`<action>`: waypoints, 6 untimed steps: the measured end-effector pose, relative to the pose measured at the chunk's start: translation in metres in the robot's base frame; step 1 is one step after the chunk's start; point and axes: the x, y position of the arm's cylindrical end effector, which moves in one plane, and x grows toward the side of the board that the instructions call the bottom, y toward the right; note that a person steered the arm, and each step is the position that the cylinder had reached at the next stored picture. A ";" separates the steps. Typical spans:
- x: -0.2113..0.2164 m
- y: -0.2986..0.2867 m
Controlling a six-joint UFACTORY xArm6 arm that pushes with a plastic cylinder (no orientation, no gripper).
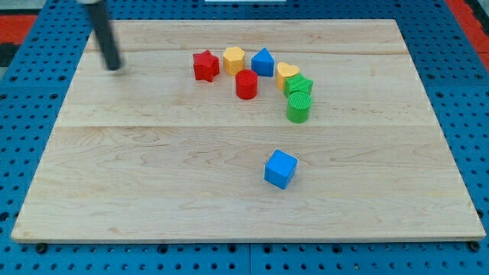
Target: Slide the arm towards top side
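Note:
My tip (114,66) rests on the wooden board (153,176) near its top left corner. The rod leans up to the view's top left. All blocks lie to the right of the tip. A red star block (205,66) is the closest, about a hundred pixels to the right. Beside it are a yellow hexagon block (234,58), a blue block with a pointed top (263,62), a red cylinder (246,84), a yellow heart block (286,74), a green block (300,85) and a green cylinder (298,108). A blue cube (280,169) lies alone lower down.
The board lies on a blue pegboard table (23,114) that shows on all sides. A red strip (470,19) runs at the top right corner.

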 end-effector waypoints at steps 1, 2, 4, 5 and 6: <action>0.012 -0.016; 0.005 0.119; -0.024 0.006; 0.051 0.053; -0.032 0.031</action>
